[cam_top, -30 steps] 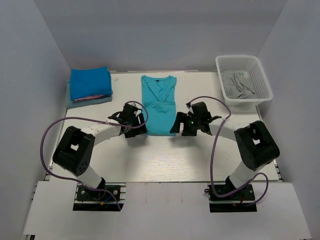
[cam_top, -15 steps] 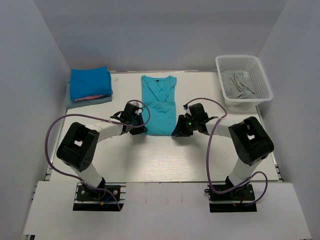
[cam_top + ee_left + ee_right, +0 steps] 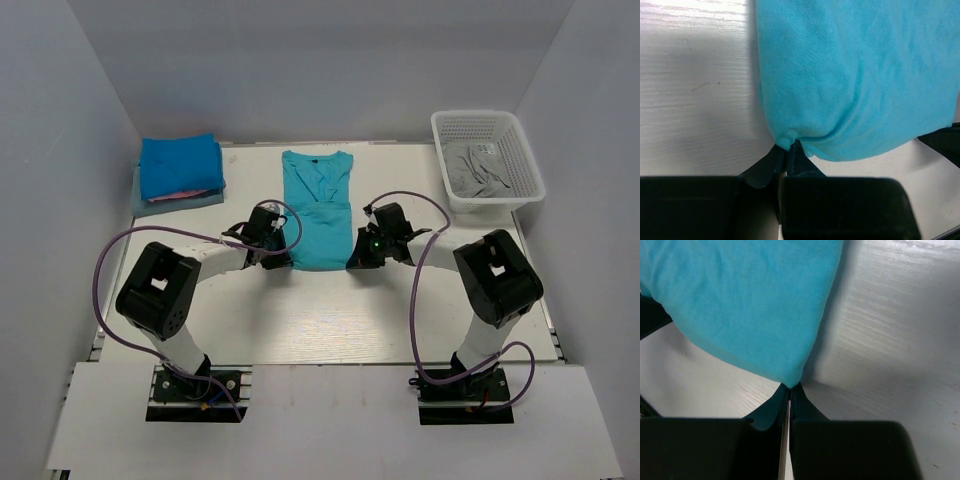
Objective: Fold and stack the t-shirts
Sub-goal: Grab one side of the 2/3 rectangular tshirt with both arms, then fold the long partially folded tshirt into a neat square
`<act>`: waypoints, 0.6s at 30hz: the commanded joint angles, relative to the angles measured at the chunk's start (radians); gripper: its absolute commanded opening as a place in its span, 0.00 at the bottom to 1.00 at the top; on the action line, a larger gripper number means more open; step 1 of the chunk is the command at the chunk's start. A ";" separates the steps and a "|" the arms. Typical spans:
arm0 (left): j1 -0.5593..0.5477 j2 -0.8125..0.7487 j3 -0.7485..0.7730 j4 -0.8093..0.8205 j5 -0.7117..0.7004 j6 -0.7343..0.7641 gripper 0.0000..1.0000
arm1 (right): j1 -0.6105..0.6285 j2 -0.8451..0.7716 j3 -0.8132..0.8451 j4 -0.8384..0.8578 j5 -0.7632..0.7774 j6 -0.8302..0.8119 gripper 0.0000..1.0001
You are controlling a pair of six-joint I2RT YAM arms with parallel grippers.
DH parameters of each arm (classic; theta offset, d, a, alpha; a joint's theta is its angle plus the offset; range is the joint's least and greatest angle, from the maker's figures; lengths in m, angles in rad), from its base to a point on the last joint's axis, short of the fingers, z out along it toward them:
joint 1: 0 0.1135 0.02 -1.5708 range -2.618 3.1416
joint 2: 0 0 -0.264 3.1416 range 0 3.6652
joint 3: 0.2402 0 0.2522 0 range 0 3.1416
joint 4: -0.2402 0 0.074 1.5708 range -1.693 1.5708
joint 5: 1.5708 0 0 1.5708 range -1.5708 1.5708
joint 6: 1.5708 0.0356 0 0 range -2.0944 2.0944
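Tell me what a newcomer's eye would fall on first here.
A bright turquoise t-shirt lies in the centre, with the left arm and right arm each pinching a near corner in shut jaws. A folded stack of tees sits at far left, and a white basket holding a grey tee at far right.

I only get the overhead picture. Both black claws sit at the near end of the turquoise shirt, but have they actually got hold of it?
Observer: The left gripper has. Its wrist camera shows the jaws pinched on a small nub of the turquoise t-shirt at its near left corner.
Operator: And the other claw?
Observer: The right gripper is shut on the other near corner, with the tip of the cloth caught between its jaws.
Operator: Is the fabric lying smooth there?
Observer: Not at the left pinch, where it puckers into soft creases running toward the jaws.
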 commanded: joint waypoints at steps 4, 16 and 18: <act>-0.049 -0.123 -0.027 -0.203 -0.031 -0.033 0.00 | 0.040 -0.178 -0.045 -0.108 0.030 -0.087 0.00; -0.176 -0.699 -0.060 -0.509 0.123 -0.135 0.00 | 0.211 -0.665 -0.094 -0.460 -0.080 -0.165 0.00; -0.176 -0.740 -0.046 -0.529 0.167 -0.145 0.00 | 0.230 -0.725 -0.079 -0.507 -0.087 -0.159 0.00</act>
